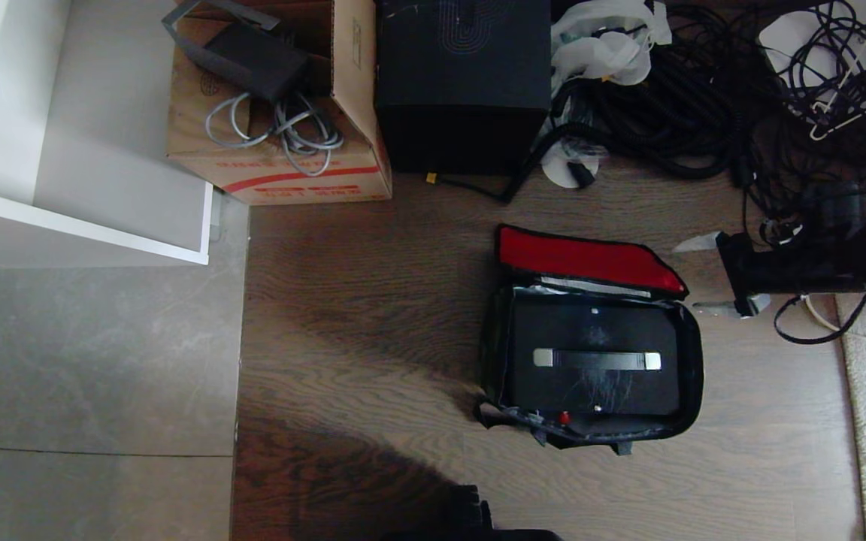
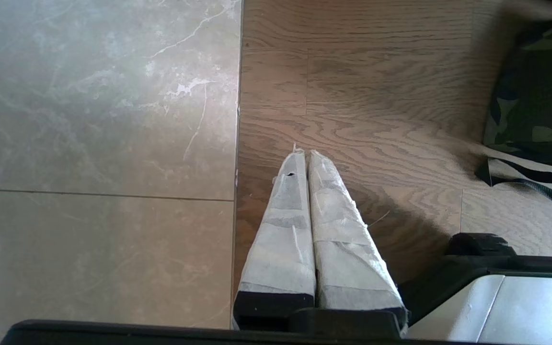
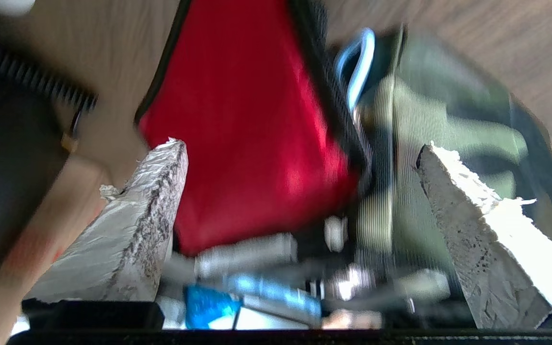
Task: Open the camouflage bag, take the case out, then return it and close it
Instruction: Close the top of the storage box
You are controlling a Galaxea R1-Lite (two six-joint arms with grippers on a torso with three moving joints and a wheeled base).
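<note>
The right gripper (image 3: 300, 153) hangs with fingers (image 3: 146, 215) spread wide over the camouflage bag's (image 3: 448, 129) red panel (image 3: 252, 129).

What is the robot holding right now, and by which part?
Nothing. The right end effector is open beside the camouflage bag, gripping nothing; the left end effector is shut on nothing. The case sits untouched inside.
</note>
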